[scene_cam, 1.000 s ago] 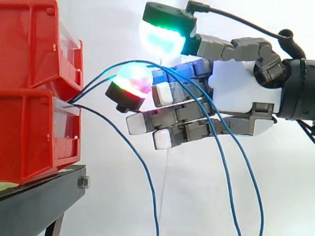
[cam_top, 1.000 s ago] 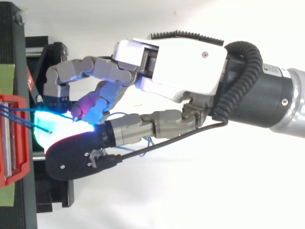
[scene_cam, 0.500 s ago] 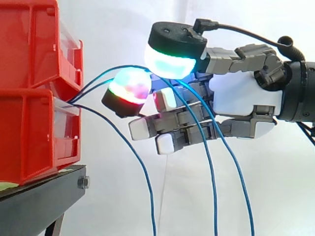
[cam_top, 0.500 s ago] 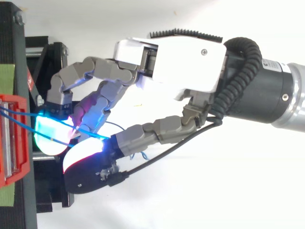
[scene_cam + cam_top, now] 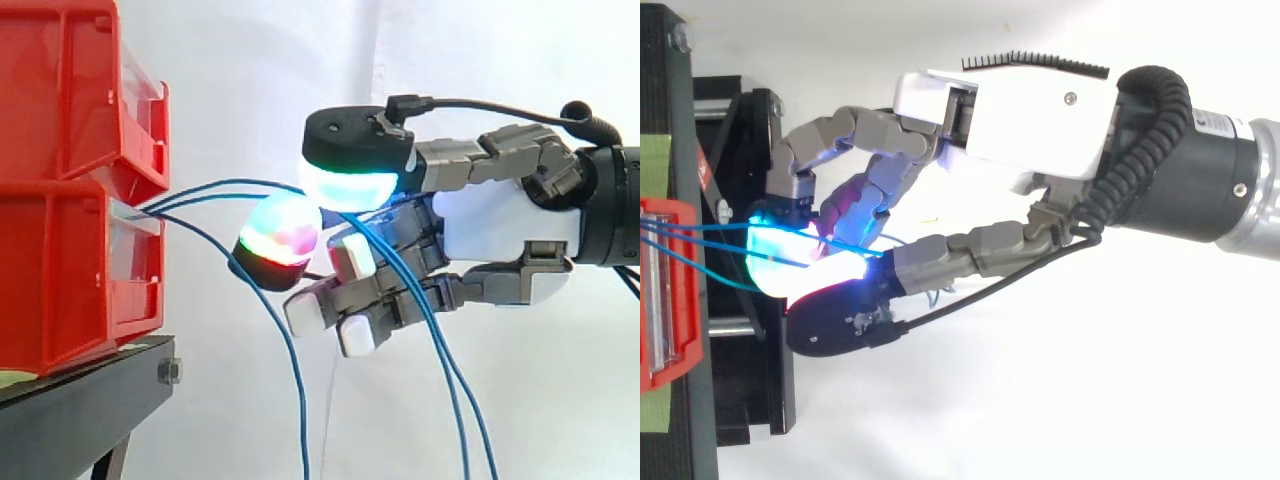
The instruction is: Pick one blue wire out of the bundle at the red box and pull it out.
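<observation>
Right of the red bins (image 5: 70,200) in the side view, the hand (image 5: 505,225) reaches in from the right edge. It is apart from the bins and level with the gap between the upper and the lower one. The bins stand stacked on a black stand (image 5: 90,395) before a white curtain (image 5: 300,60). Out of that gap come the blue wires (image 5: 230,184). Two of them run nearly level away from the bins and pass between two pads. The thumb's cyan-green pad (image 5: 350,185) is above, and one finger's pad (image 5: 283,232), glowing green, red and magenta, is below. These two pads are closed together on the wires, a pinch. Whether both wires are gripped or only one cannot be told. Past the pinch, on the side away from the bins, the two wires bend down across the other fingers and hang to the lower edge. Those other fingers are half curled under the palm, with their white tips pointing toward the bins. A third wire leaves the same gap, sags below the hand and drops to the lower edge, closer to the bins than the other two and free of the hand.

From above, the bins (image 5: 670,300) lie at the left edge with the stand (image 5: 740,130) beside them. The hand (image 5: 1030,130) comes in from the right, its fingers bent toward the bins. The wires (image 5: 700,226) stretch from the bins to the bright cyan glow (image 5: 780,265) where thumb and finger meet, a little short of the bins. More blue wire shows under the palm, farther from the bins.
</observation>
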